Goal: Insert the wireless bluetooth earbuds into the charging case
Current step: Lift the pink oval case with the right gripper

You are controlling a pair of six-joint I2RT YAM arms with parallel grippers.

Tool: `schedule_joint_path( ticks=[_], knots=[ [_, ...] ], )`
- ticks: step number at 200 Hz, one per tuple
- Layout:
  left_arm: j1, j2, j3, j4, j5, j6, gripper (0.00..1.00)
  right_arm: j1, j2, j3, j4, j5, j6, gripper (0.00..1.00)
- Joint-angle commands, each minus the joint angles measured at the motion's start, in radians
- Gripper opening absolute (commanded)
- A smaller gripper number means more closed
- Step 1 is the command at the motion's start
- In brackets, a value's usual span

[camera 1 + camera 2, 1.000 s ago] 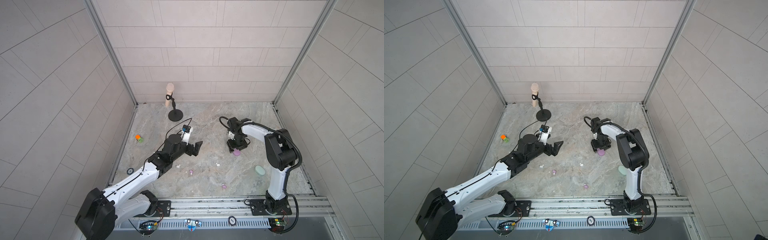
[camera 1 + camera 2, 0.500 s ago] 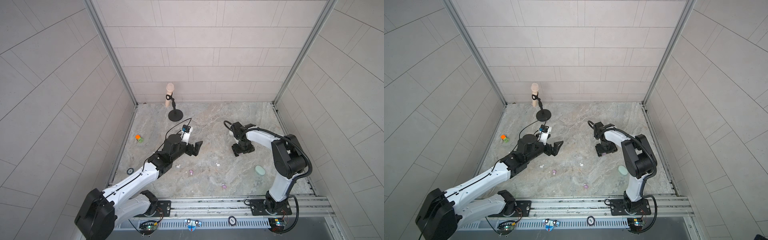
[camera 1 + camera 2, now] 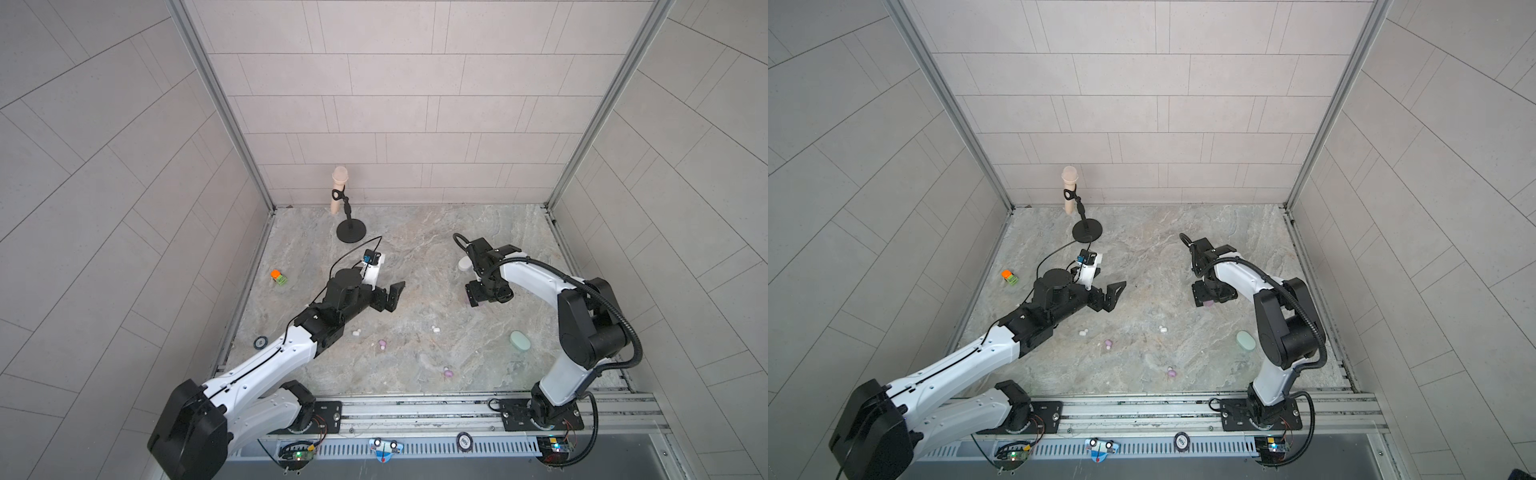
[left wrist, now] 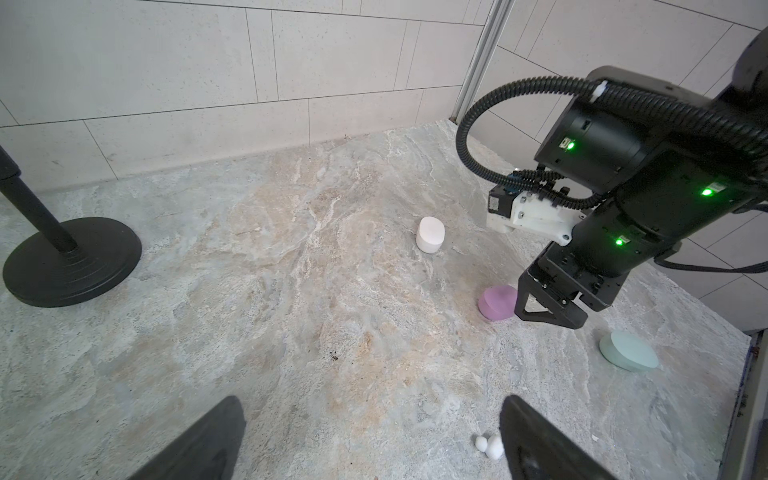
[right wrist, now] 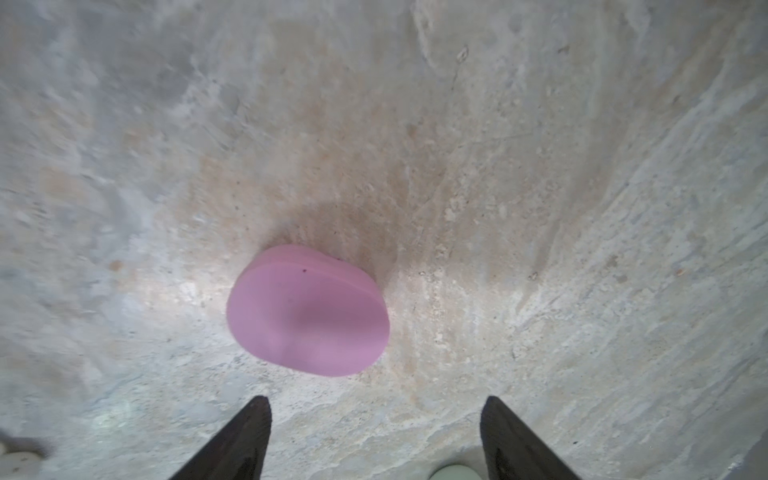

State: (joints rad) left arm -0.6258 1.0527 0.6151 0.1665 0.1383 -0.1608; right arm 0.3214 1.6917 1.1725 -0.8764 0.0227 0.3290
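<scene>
Marbled grey stone forms the tabletop (image 3: 415, 249), shut in on three sides by pale tile walls (image 3: 415, 124). Toward the right edge, the right gripper (image 3: 489, 296) hangs over the lilac charging case (image 5: 307, 311), its fingers apart with nothing between them. The case lies on the stone, and its lid looks shut. A little left of the middle, the left gripper (image 3: 388, 296) hovers with fingers spread wide and empty.

No bud sits in a case. A white earbud (image 3: 356, 332) lies beside the left arm and a second white earbud (image 3: 435, 329) lies mid-table. A lilac earbud (image 3: 382, 343) lies between them, and another lilac earbud (image 3: 448, 372) is close to the front edge. I find no mint buds. A white case (image 3: 464, 263) stands behind the right gripper, and a mint case (image 3: 520, 341) lies near the right edge.

The step appears to be securing the lilac case. The fingers should come down low across its narrow sides, centred, and close gently, since the smooth shell could squirt out. The seam should stay uncovered so the lid can lift.
</scene>
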Motion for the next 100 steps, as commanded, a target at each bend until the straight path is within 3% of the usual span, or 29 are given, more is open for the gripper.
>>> schedule_joint_path(
  ticks=[1, 43, 100],
  knots=[
    [0.005, -0.013, 0.003, 0.011, 0.016, -0.005, 1.0, 0.001, -0.061, -0.008, -0.006, -0.036, 0.155, 0.85],
    [0.004, -0.002, 0.0, 0.028, 0.024, -0.013, 1.0, 0.02, -0.061, -0.047, 0.087, -0.019, 0.336, 0.87],
    [0.005, -0.011, -0.01, 0.033, 0.021, -0.017, 1.0, 0.025, 0.024, -0.034, 0.16, -0.007, 0.375, 0.87]
  ],
)
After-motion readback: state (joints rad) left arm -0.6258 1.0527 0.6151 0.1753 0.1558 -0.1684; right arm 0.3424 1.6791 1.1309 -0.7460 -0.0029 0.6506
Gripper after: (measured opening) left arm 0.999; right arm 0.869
